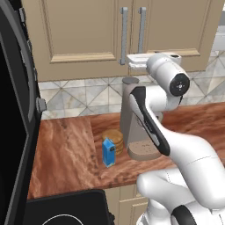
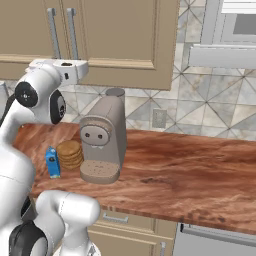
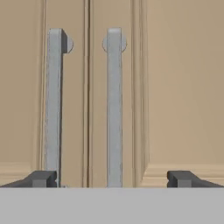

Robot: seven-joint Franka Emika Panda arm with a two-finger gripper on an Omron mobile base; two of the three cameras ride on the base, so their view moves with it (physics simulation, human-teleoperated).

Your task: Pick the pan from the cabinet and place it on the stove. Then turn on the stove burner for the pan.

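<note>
We see the cabinet (image 1: 83, 30) across the top of both base views, its two panelled doors closed, so the pan is not visible to us. Our white arm rises from the base, bends at the elbow over the wooden counter (image 2: 190, 165), and holds its wrist level with the lower edge of the doors, the hand pointing straight at them. In the hand view the two silver bar handles (image 3: 114, 105) stand upright on either side of the door seam. The gripper (image 3: 112, 178) faces them with its jaws spread wide apart, holding nothing; the right handle lies between the fingertips (image 3: 41, 178). On the counter below sit a grey coffee machine (image 2: 102, 142), a stack of round brown biscuits (image 2: 69, 153), and a small blue carton (image 1: 108, 152). A corner of the stove (image 1: 66, 211) shows at the lower left.
</note>
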